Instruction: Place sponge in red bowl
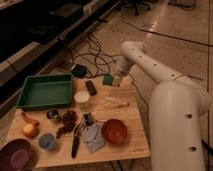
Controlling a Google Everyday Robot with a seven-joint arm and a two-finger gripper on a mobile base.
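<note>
The sponge point(107, 79) is a small green block held in my gripper above the far edge of the wooden table point(135, 117). My gripper point(118, 80) is at the end of the white arm point(150, 65), closed on the sponge, well above the table top. The red bowl point(115, 131) stands upright near the front right of the table, well in front of the gripper.
A green tray point(44, 91) sits at the back left. A white cup point(81, 99), a black remote point(91, 87), a pale yellow object point(116, 102), dark grapes point(67, 120), a cloth point(93, 138), a blue cup point(47, 141) and a purple bowl point(15, 152) also stand on the table. Cables lie on the floor behind.
</note>
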